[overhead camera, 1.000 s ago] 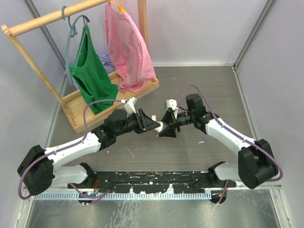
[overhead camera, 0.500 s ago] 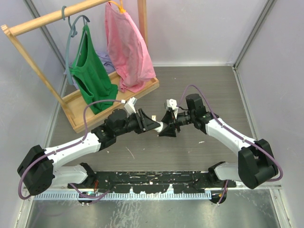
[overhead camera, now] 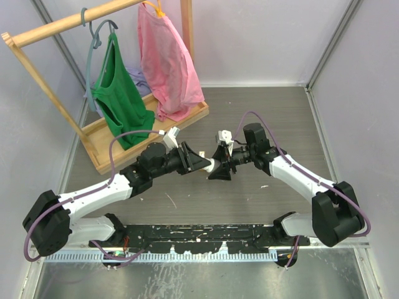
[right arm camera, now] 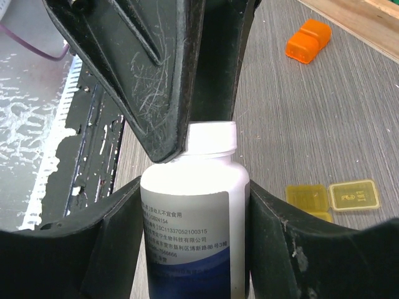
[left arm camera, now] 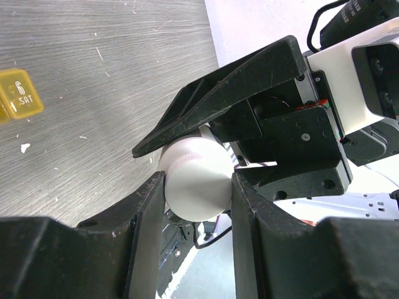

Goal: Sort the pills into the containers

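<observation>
— Our left gripper (left arm camera: 198, 187) pinches the white cap (right arm camera: 212, 138). Our right gripper (right arm camera: 194, 190) squeezes the pill bottle (right arm camera: 187, 218). What step are we on?

— Opening it, we think. Next we twist the cap off, holding the bottle steady. It lies sideways in the air, cap toward our left arm. The yellow pill box (right arm camera: 308, 198) sits open on the table (right arm camera: 299, 112) underneath.

Base of bottle (right arm camera: 194, 205) below right wrist view; yellow pill box (left arm camera: 22, 93) partly off left wrist view.
</observation>
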Motion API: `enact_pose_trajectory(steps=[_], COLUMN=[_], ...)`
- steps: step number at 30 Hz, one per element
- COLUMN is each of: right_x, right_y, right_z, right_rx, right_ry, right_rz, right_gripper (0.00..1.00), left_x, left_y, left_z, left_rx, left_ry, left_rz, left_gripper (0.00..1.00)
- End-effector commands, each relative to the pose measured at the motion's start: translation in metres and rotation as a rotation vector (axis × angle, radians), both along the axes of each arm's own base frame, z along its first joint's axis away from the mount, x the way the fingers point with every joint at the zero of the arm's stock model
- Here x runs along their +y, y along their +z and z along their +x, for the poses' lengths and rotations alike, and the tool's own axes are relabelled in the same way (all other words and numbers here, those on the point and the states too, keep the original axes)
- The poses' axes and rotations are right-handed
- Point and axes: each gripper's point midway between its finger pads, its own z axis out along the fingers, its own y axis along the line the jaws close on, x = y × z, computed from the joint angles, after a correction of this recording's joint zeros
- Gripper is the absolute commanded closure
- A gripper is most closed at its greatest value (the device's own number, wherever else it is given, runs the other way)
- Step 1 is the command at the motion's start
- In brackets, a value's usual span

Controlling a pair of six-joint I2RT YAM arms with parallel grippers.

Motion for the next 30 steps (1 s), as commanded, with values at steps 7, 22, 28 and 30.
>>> enact_pose_trajectory(steps=[7,22,28,30], right_x=[0.005,-0.007,-0.012,-0.014], right_y=[0.015,0.019,0.019,0.019], right_z=[-0.002,-0.016,-0.024,-0.026], right_rx=[-0.022,-0.041,-0.096,-0.113], right_ry=[0.039,0.161,0.202,0.218], right_rz=[0.04,0.042,0.037,0.037], right_gripper=[0.66,0.99,0.99,0.99], left_x=[-0.006,0.032,0.05,0.048], left_y=[0.033,0.067,0.08,0.079], left_z=[0.004,-0.015,-0.037,-0.047], left_rx=[-0.077,-0.4,-0.701,-0.823], left_ry=[-0.002,-0.004,-0.053,-0.122], left_rz=[-0.084,-0.037,-0.042,0.0], left_gripper=[1.0,0.02,0.02,0.02])
